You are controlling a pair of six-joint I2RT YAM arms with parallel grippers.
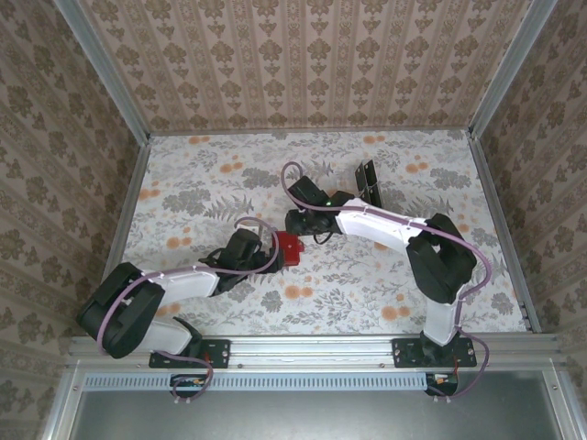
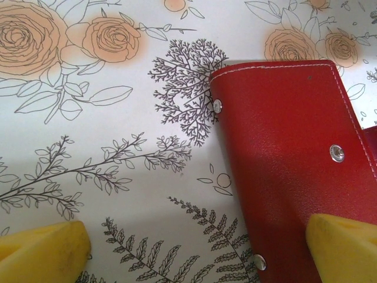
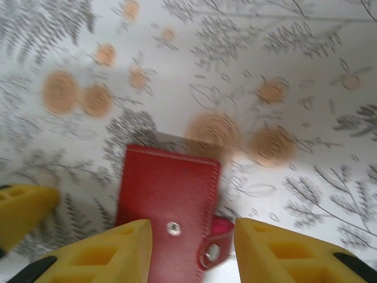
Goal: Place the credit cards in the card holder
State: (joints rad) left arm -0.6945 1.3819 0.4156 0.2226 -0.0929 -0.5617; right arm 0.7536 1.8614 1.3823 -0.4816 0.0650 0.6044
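Yellow fingertips (image 3: 112,250) of the right end effector (image 3: 193,253) sit closest to us in its wrist view, partly open on either side of the clasp end of the card holder (image 3: 168,188). They straddle the red leather rather than clamp it, though the blur leaves a light touch possible. The clasp tab (image 3: 215,246) hangs loose at the side, so we judge the clasp undone while the holder lies folded shut, flat on the floral surface (image 1: 202,183).

The left end effector (image 2: 191,259) is spread wide and holds nothing. One of its pads (image 2: 341,247) lies over the near part of the red cover, the other over bare surface well apart from it. From above, the holder rests near the middle of the surface, between the two end effectors.

Dark upright pieces stand well apart toward the far right; we take these for the credit cards (image 1: 369,181), two by the look of it.

We judge the step in hand to be opening the holder, with no card fetched yet. The next move calls for one end effector to pin one cover down while the other lifts the free flap to bare the pockets. The leather may slide or spring shut.
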